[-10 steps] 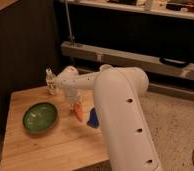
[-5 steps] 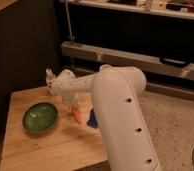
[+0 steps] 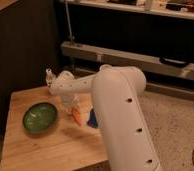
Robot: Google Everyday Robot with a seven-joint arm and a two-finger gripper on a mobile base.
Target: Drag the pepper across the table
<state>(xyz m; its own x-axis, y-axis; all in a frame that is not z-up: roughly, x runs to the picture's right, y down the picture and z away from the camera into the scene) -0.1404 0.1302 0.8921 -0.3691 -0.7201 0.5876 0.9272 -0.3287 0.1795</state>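
Matt wooden table (image 3: pixel 35 150), glossy bowl (image 3: pixel 40 117), smooth seemingly plastic hand (image 3: pixel 71 105) at pepper (image 3: pixel 77 118)

The counter (image 3: pixel 45 150), light butcher-block planks, fills the lower left of the frame. On it lie a dark green bowl (image 3: pixel 40 118) at left, an orange pepper (image 3: pixel 77 118) right of the bowl (close, but apart), and a blue block (image 3: pixel 92 120) further right, partly hidden by the arm (image 3: pixel 121 110). The tool (image 3: pixel 71 107) sits at the pepper's upper end.

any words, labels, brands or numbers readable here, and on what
None: no readable text on the table, the green bowl, the pepper, the blue block or the white arm.
The claw, down at the pepper, shows none either.
The shelf items at the top are too blurred.
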